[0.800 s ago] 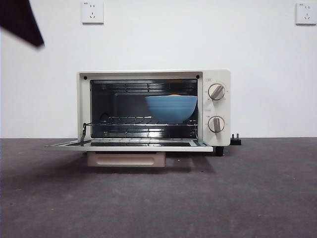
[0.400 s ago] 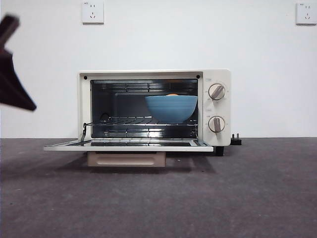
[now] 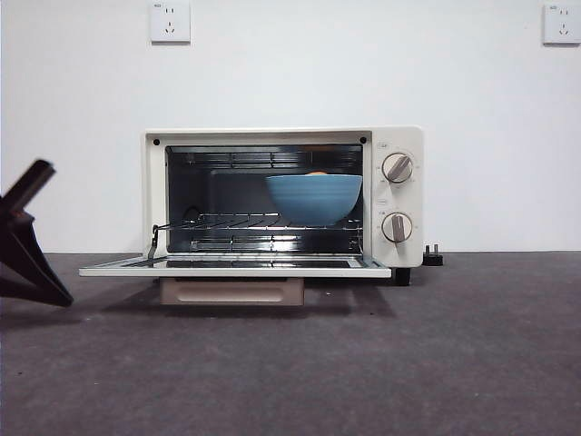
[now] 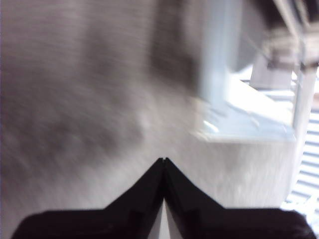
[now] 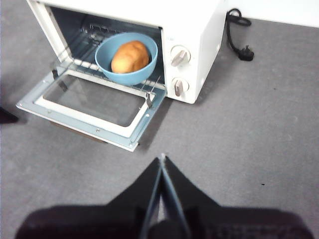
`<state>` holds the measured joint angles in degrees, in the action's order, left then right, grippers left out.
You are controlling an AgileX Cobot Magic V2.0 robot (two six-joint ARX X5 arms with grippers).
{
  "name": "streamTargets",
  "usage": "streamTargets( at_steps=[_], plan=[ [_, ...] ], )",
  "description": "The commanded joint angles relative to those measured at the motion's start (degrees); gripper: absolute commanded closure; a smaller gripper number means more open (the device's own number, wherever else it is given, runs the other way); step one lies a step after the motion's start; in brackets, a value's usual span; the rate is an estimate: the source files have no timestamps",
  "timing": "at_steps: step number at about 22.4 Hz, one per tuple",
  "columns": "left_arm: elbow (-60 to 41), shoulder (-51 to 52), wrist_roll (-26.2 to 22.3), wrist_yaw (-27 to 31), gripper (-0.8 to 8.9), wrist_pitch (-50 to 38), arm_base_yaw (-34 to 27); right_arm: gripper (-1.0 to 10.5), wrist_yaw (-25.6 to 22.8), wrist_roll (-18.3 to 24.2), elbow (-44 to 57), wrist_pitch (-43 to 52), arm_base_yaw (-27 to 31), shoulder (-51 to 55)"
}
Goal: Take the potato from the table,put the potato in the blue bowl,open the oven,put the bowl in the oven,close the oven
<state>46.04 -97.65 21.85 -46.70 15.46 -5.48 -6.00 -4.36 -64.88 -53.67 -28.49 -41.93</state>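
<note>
The cream-white oven [image 3: 281, 136] stands on the dark grey table [image 3: 454, 363] with its glass door [image 3: 236, 269] folded down flat. Inside, on the wire rack at the right, sits the blue bowl [image 3: 313, 198] with the orange-brown potato [image 5: 130, 56] in it; from the front only a sliver of the potato [image 3: 317, 173] shows over the rim. My left gripper [image 3: 54, 289] hangs low at the far left, shut and empty, just left of the door's outer corner [image 4: 249, 124] and apart from it. High above the table in front of the oven, my right gripper [image 5: 162, 158] is shut on nothing.
The beige bar handle [image 3: 231, 292] hangs under the lowered door. A black power plug [image 3: 433, 257] and its cord [image 5: 234, 17] lie right of the oven. Two wall sockets [image 3: 170, 22] sit high on the white wall. The left wrist view is blurred.
My left gripper has dropped from the top left corner down to near table height, left of the open door. Oven, bowl and potato have not moved.
</note>
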Motion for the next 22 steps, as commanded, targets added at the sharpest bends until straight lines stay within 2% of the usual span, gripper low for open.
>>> streamTargets(
  at_steps=[1, 7, 14, 22],
  plan=[
    [-0.57, -0.81, 5.20, -0.20, 8.22, -3.04, -0.17, 9.5, -0.02, -1.22, 0.24, 0.66, -0.04, 0.20],
    [-0.50, -0.83, 12.74, 0.48, 8.22, -10.08, -0.17, 9.5, -0.02, -1.84, 0.24, 0.66, -0.04, 0.20],
    [-0.50, -0.83, 13.05, 1.68, 8.22, -10.32, 1.75, 9.5, -0.02, -2.12, 0.24, 0.74, -0.04, 0.17],
    [-0.31, -0.83, 13.88, -0.24, 8.22, -11.30, 3.69, 9.5, 0.02, -3.17, 0.24, 0.79, -0.04, 0.20]
  ],
)
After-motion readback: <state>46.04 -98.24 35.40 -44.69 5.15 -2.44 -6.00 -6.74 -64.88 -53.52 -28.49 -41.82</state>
